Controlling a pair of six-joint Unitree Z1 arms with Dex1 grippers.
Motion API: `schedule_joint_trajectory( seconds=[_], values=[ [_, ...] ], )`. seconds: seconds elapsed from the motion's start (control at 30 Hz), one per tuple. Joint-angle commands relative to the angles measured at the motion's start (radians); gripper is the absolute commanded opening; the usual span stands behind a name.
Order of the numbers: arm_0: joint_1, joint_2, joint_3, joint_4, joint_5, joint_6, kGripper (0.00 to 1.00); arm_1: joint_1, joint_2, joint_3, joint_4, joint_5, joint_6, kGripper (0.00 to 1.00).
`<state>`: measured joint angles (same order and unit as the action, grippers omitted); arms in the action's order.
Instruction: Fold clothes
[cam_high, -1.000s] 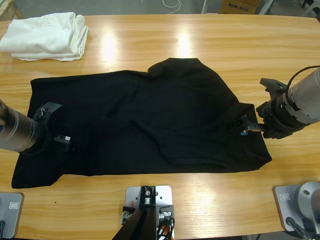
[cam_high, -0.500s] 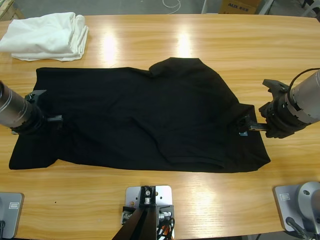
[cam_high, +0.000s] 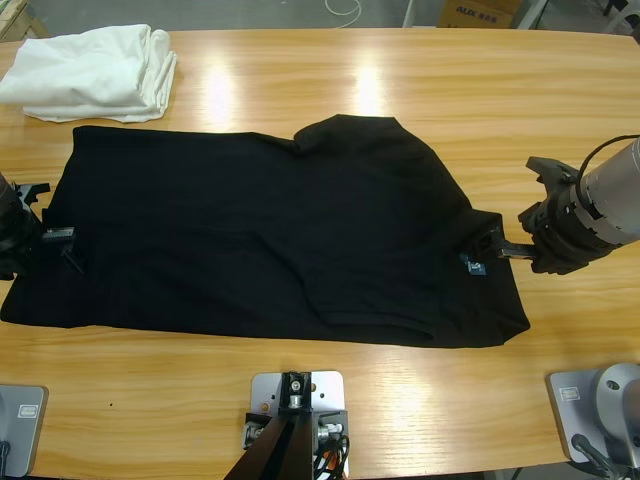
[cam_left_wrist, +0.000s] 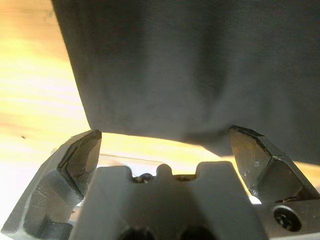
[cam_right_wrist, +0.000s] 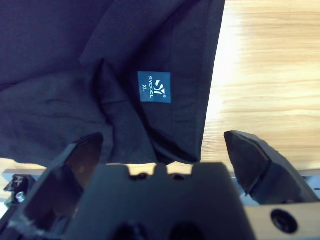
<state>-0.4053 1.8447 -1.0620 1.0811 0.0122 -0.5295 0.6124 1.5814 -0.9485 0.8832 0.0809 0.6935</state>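
Both grippers, left (cam_high: 62, 240) and right (cam_high: 490, 250), are backing off the flattened polo shirt (cam_high: 270, 240), jaws wide, holding nothing.

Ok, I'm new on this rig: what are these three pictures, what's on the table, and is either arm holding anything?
There are two robot arms, each ending in a gripper with two black jaws. One picture looks down from a fixed camera above the wooden table. The other two look along each gripper from its wrist. A black polo shirt lies spread out, and a folded white cloth sits at the far left corner. The left gripper is at the shirt's left edge, jaws open, the hem just ahead. The right gripper is at the collar end, near the blue neck label, also open. Neither holds anything.
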Motion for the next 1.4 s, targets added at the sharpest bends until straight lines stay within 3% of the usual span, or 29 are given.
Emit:
schedule_joint_trajectory(
  seconds=[0.03,0.1,0.2,0.3,0.43,0.5,0.53,0.9,1.4],
  values=[
    [-0.052,-0.134,-0.106,-0.043,0.006,0.039,1.0,-0.032,0.029,-0.092,-0.039,-0.058,-0.203,0.993],
    [-0.001,-0.128,-0.123,-0.149,-0.025,0.054,1.0,-0.113,0.076,-0.186,-0.047,-0.02,-0.33,0.982],
    [0.068,-0.104,-0.138,-0.239,-0.13,0.07,1.0,-0.361,0.192,-0.327,-0.046,0.27,-0.514,0.961],
    [0.085,-0.089,-0.134,-0.256,-0.159,0.098,1.0,-0.531,0.391,-0.483,-0.036,0.499,-0.576,0.945],
    [0.111,-0.085,-0.129,-0.256,-0.194,0.123,1.0,-0.547,0.562,-0.607,-0.071,0.631,-0.597,0.91],
    [0.11,-0.086,-0.132,-0.256,-0.208,0.122,1.0,-0.539,0.612,-0.632,-0.097,0.678,-0.597,0.796],
    [0.105,-0.085,-0.132,-0.257,-0.209,0.122,1.0,-0.528,0.63,-0.643,-0.098,0.684,-0.597,0.758],
    [0.019,-0.113,-0.123,-0.252,-0.21,0.113,1.0,-0.421,0.782,-0.748,-0.119,0.654,-0.624,0.757],
    [-0.028,-0.123,-0.105,-0.248,-0.21,0.097,1.0,-0.476,0.821,-0.796,-0.109,0.567,-0.638,0.757]
  ],
)
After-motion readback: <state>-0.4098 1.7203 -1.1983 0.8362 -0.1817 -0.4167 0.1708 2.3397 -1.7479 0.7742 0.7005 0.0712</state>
